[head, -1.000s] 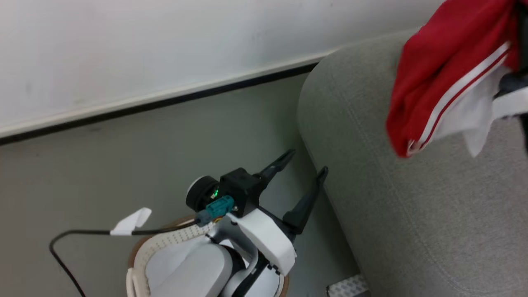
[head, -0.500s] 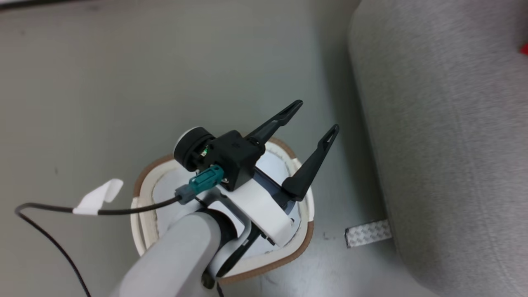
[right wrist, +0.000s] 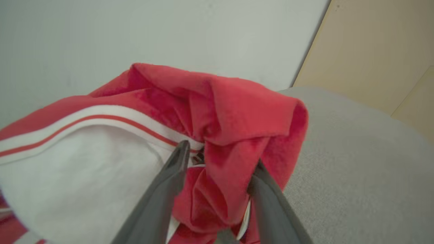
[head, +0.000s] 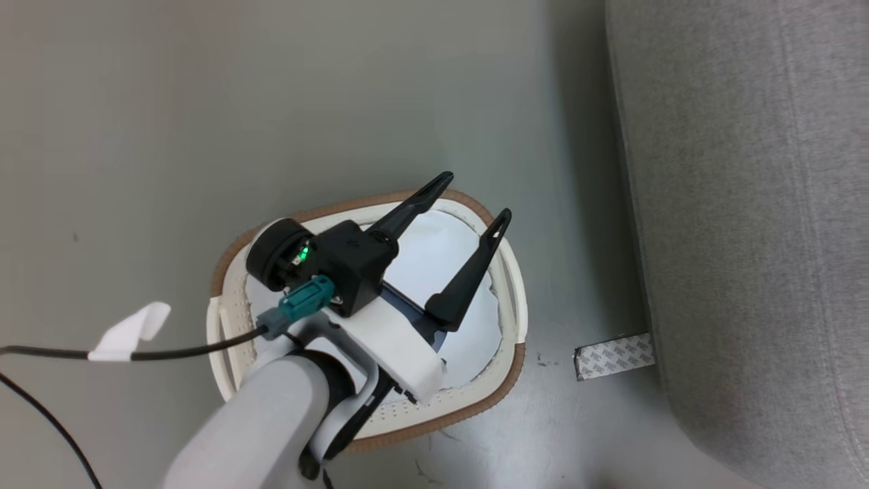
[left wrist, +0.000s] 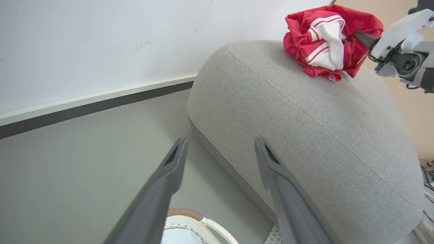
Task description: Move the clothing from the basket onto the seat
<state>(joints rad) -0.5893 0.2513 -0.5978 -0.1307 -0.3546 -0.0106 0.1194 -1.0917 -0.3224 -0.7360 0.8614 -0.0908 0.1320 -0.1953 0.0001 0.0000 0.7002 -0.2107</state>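
— Grey floor [head: 204, 102] and a white wall [left wrist: 84, 40] with a dark skirting line. What is the biggest thing?

— That would be the seat [left wrist: 305, 118], light-grey fabric with rounded corners and a stitched seam running across its top.

— And the basket?

— It stands on the floor just beside the seat's side, not touching it. The basket [head: 506, 380] is oval and cream-white, with small holes and a brown rim.

— Where is the clothing?

— On top of the seat, near its far end by the wall. The clothing [left wrist: 325, 40] lies in a crumpled heap, red with white stripes and a white panel.

— Which claw is at it?

— The right claw [right wrist: 220, 156]. Its fingers stand wide apart over the seat, with a fold of red fabric bunched between them and draped on one finger.

— And the other?

— The left claw [head: 475, 197] hangs beside the seat, above the basket, with fingers spread and nothing between them.

— Anything smaller?

— One strip of patterned tape [head: 614, 356] sits on the floor at the seat's base.
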